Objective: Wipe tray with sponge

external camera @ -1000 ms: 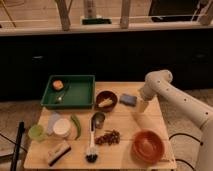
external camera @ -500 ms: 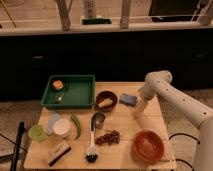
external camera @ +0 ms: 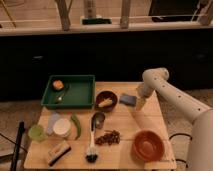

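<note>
The dark-green tray (external camera: 82,95) sits at the table's back left, with an orange round item (external camera: 58,84) and a small utensil inside. The blue-grey sponge (external camera: 128,100) lies on the table at the back, right of a small brown bowl (external camera: 106,100). My gripper (external camera: 140,104) hangs at the end of the white arm just right of the sponge, close above the table, beside it rather than on it.
A large round brown bowl (external camera: 148,145) stands front right. A dish brush (external camera: 92,148), a metal scoop (external camera: 97,120), a bunch of dark grapes, a green cup (external camera: 36,132), a white container (external camera: 62,127) and a tan block with dark edge (external camera: 58,153) fill the front left.
</note>
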Available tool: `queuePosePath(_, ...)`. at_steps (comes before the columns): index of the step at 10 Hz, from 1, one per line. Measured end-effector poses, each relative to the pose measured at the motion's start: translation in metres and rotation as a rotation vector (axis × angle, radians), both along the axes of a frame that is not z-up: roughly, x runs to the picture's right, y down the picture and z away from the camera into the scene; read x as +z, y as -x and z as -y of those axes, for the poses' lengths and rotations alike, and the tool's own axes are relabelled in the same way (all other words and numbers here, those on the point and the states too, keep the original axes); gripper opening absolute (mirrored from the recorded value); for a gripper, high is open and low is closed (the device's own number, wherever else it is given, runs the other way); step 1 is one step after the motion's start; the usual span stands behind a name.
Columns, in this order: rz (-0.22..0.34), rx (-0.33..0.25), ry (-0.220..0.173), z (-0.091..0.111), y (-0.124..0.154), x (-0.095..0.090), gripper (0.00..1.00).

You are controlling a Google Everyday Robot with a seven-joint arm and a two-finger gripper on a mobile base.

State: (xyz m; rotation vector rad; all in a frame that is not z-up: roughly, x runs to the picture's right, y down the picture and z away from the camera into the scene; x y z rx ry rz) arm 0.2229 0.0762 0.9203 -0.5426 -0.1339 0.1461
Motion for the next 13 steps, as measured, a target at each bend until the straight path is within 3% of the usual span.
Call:
queuePosePath(10,0.054,-0.031,0.056,0.001,0.041,0.027,0.78)
queuePosePath(13,0.058,-0.027,0.083,-0.004,0.041,0.039,0.51)
